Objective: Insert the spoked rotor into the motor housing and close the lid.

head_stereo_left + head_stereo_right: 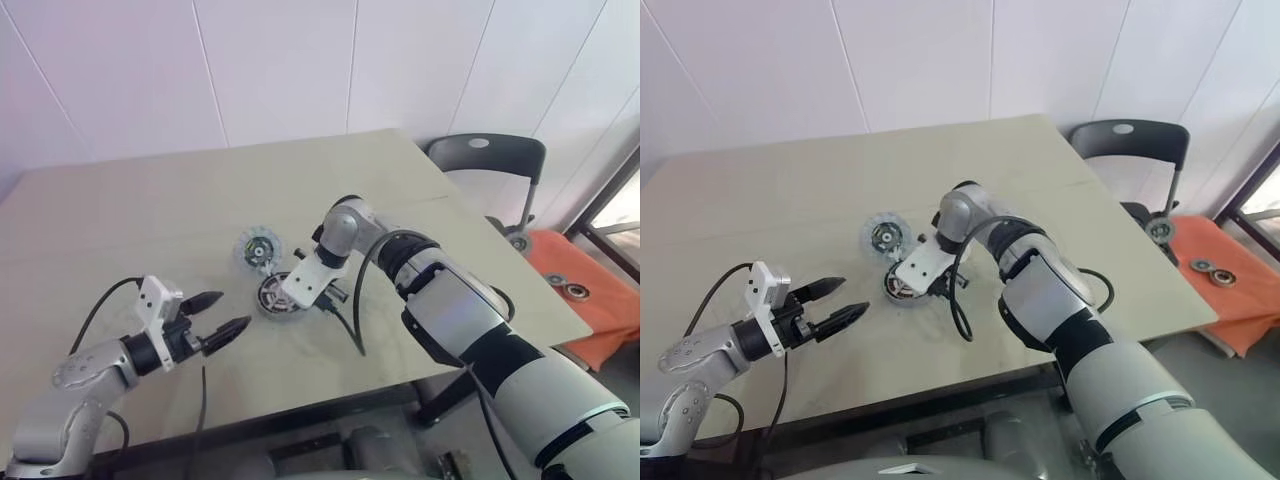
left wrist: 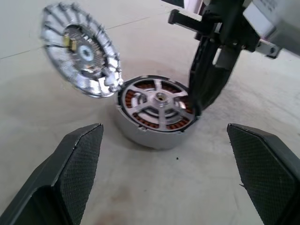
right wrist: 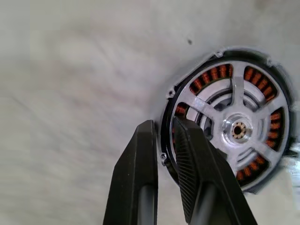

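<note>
One of two steps looks done: rotor seated, lid still off.

Silver six-spoked rotor [image 2: 158, 100] sits inside the round silver-grey motor housing [image 2: 150, 133] with copper windings, mid-table. Right gripper [image 3: 164, 154], fingers nearly shut, pinches the housing's rim wall. Left gripper [image 1: 222, 312] hangs wide open and empty at the housing's 8 o'clock. Ribbed pale disc lid [image 1: 258, 247] leans at its 11 o'clock, touching; closing remains.

A beige table [image 1: 150, 210] is backed by white wall panels [image 1: 280, 70]; a black chair [image 1: 487, 160] is placed beside it.
</note>
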